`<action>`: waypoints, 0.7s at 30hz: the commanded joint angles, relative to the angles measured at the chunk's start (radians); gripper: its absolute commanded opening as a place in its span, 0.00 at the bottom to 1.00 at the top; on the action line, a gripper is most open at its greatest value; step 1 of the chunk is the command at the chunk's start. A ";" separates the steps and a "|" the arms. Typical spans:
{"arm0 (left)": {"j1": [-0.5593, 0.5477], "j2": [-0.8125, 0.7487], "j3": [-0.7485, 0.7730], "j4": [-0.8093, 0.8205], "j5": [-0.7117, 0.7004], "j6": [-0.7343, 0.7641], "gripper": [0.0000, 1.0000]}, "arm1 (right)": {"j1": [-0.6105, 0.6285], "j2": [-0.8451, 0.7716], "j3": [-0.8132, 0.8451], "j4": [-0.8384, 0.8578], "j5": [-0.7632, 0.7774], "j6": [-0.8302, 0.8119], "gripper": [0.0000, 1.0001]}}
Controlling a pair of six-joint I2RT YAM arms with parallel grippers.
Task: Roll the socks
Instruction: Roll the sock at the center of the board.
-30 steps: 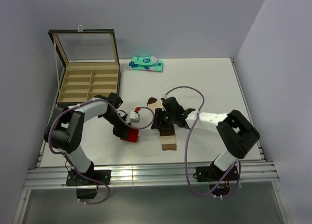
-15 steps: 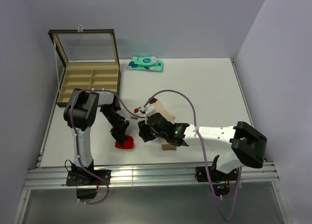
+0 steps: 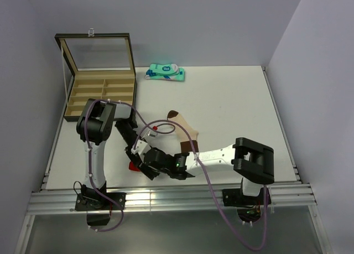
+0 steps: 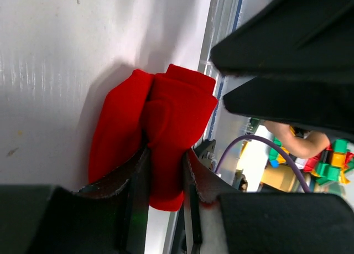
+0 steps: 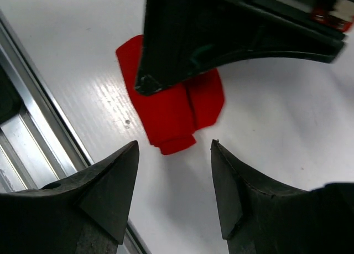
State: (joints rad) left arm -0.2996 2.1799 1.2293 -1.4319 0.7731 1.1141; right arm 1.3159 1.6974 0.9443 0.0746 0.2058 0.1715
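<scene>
Left pincer (image 4: 165, 171): I have it clamped on the red sock (image 4: 124, 132), both fingers (image 4: 138, 179) pressing a thick fold of cloth at the bottom centre of the left wrist view. The sock is bunched into several layers rather than lying flat, so I read the grip as one that stops the part-made roll from springing apart. It rests on the table (image 4: 66, 55), close to the metal rail (image 3: 177, 197) at the near edge. In the top view it is the small red patch at lower left of centre, mostly hidden under the two arms.

Right pincer (image 5: 174, 176): jaws apart, nothing between them. I hold it low over the table, pointing at the free end of the red sock, which sits in the middle of the right wrist view just below the dark body of the left pincer. The open stance, I judge, is there to take or tuck that loose end while the other side is pinned.

Beige sock (image 3: 185, 131): lies spread out at the centre of the top view, brown toe toward the upper left, apart from both pincers and not yet rolled.

Judgement: the first sock is part rolled and the second not yet rolled. The risk is that the roll loosens beside the table edge if the clamp slackens before the right pincer has hold.
</scene>
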 commanded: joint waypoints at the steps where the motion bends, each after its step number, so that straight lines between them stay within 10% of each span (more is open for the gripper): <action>1: -0.001 0.044 0.012 0.122 -0.109 0.020 0.00 | 0.023 0.024 0.065 0.027 0.038 -0.059 0.63; 13: -0.001 0.067 0.036 0.128 -0.107 -0.003 0.00 | 0.040 0.142 0.136 -0.002 0.055 -0.098 0.62; 19: -0.001 0.069 0.032 0.160 -0.107 -0.036 0.03 | 0.040 0.183 0.149 -0.004 0.052 -0.075 0.43; 21: -0.001 0.060 0.032 0.174 -0.098 -0.048 0.08 | 0.039 0.192 0.151 -0.012 0.050 -0.053 0.17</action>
State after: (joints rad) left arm -0.2996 2.2234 1.2533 -1.4528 0.7666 1.0477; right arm 1.3506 1.8591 1.0504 0.0589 0.2359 0.0944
